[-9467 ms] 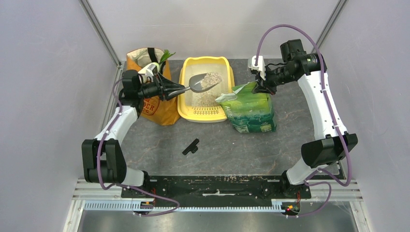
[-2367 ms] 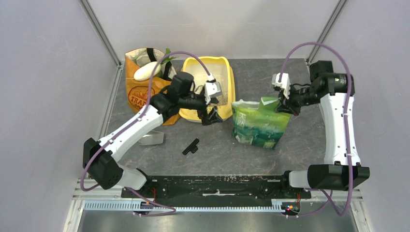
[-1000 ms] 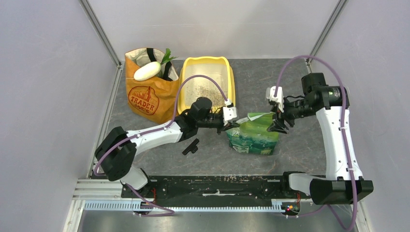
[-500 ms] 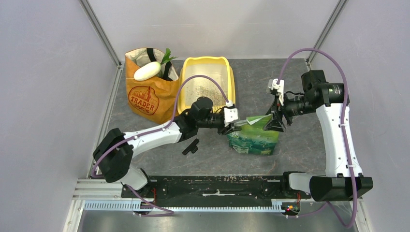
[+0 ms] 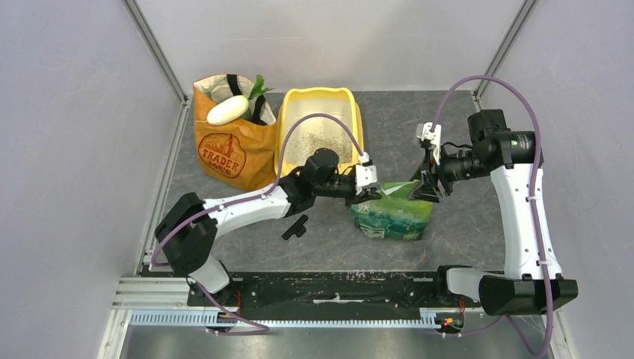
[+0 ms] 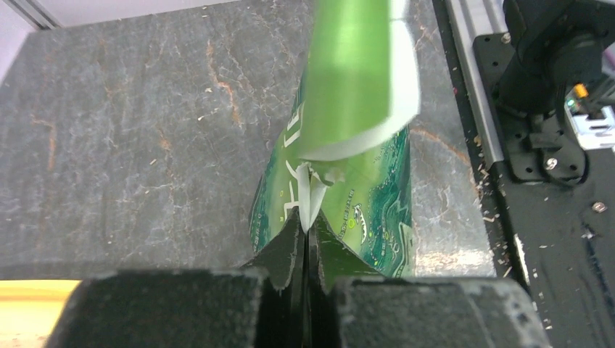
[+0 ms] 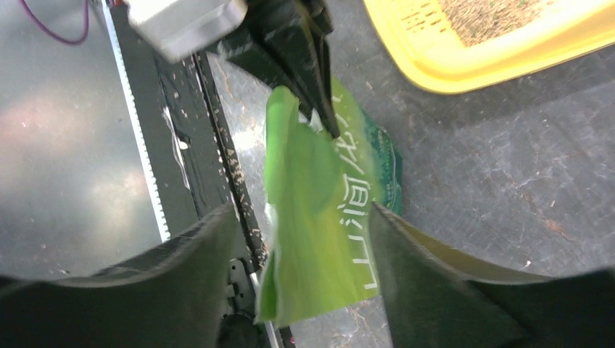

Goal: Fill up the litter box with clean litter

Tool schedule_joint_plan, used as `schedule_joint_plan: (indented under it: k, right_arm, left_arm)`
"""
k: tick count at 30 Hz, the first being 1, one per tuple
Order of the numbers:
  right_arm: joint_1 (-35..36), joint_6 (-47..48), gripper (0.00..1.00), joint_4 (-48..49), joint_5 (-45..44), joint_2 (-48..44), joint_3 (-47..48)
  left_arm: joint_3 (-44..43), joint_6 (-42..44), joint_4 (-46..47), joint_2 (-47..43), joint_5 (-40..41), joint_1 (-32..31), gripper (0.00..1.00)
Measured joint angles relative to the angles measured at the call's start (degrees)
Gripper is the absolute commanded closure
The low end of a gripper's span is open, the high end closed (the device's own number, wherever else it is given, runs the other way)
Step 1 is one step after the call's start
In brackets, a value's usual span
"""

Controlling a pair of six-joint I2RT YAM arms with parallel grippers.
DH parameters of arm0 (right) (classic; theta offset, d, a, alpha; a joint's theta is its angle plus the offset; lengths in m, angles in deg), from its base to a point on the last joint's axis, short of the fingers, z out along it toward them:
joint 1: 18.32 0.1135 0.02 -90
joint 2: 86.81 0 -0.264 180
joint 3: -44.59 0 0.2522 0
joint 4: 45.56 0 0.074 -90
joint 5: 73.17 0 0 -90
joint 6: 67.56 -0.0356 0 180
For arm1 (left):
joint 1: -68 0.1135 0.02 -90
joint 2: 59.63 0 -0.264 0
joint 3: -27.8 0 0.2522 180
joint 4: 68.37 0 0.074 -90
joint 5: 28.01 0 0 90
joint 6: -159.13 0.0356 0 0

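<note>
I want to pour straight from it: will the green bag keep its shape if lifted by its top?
Probably floppy: the green bag curls over at the top, where the left tool pinches its torn edge. Likely bottom-heavy, since its lower part sits wide on the table. The tear may spread under load.

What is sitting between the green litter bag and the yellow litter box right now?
Nothing visible lies on the table between them. The green bag stands just off the near right corner of the litter box, and only the left claw, shut on the bag's torn top edge, reaches across that gap.
</note>
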Motion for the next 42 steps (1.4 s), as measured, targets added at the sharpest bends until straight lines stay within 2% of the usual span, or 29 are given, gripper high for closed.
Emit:
schedule_joint_plan:
  k: [2, 6, 10, 12, 15, 18, 21, 23, 26, 29, 31, 37, 42]
  right_arm:
    - [-0.02, -2.67, 0.15, -0.33, 0.92, 0.61, 3.98]
    - [0.0, -12.13, 0.14, 0.2, 4.07, 3.04, 13.31]
    - [0.02, -17.46, 0.19, 0.7, 4.7, 5.4, 13.9]
    - [0.02, -18.1, 0.23, 0.83, 3.37, 6.88, 11.98]
    - [0.02, -15.52, 0.24, 0.81, 1.05, 8.48, 8.33]
    - [-0.02, -10.38, 0.25, 0.66, -1.31, 8.28, 4.87]
    - [-0.02, -5.4, 0.37, 0.9, -3.13, 5.7, 1.4]
    - [0.09, -1.73, 0.41, 0.98, -4.17, 2.45, -1.7]
    - [1.01, 1.18, 0.39, 0.31, -5.9, -1.68, -5.53]
    - [1.44, 0.74, 0.27, -0.35, -8.79, -2.47, -8.28]
    - [1.49, -0.52, 0.24, 0.5, -11.06, -1.31, -10.12]
    - [1.68, -4.55, 0.22, 4.98, -15.52, 0.09, -13.07]
    - [1.95, -5.25, 0.2, 5.64, -15.56, 0.92, -12.74]
  left_arm:
    - [2.34, 2.67, 1.49, -1.36, 1.05, -0.81, 0.97]
    - [6.21, 8.7, 4.28, -3.96, 4.42, -3.28, 0.81]
    - [8.81, 13.33, 6.54, -4.63, 9.53, -5.66, 0.75]
    - [8.92, 14.45, 6.62, -4.63, 11.02, -6.05, 0.82]
    - [8.92, 15.34, 6.99, -4.63, 12.83, -6.08, 0.93]
    - [8.92, 15.87, 7.26, -4.63, 14.03, -6.14, 0.96]
    - [8.94, 16.33, 7.37, -4.63, 15.19, -6.32, 0.97]
    - [8.94, 16.55, 7.52, -4.55, 15.85, -6.4, 0.97]
    - [8.94, 16.74, 7.87, -4.22, 16.31, -6.4, 0.97]
    - [8.94, 16.79, 8.24, -4.0, 16.41, -6.4, 0.97]
    - [8.94, 16.79, 8.24, -4.0, 16.24, -6.4, 0.97]
    - [9.29, 17.11, 8.59, -4.0, 15.56, -6.4, 0.95]
    - [9.99, 18.78, 9.49, -4.0, 15.34, -6.4, 0.86]
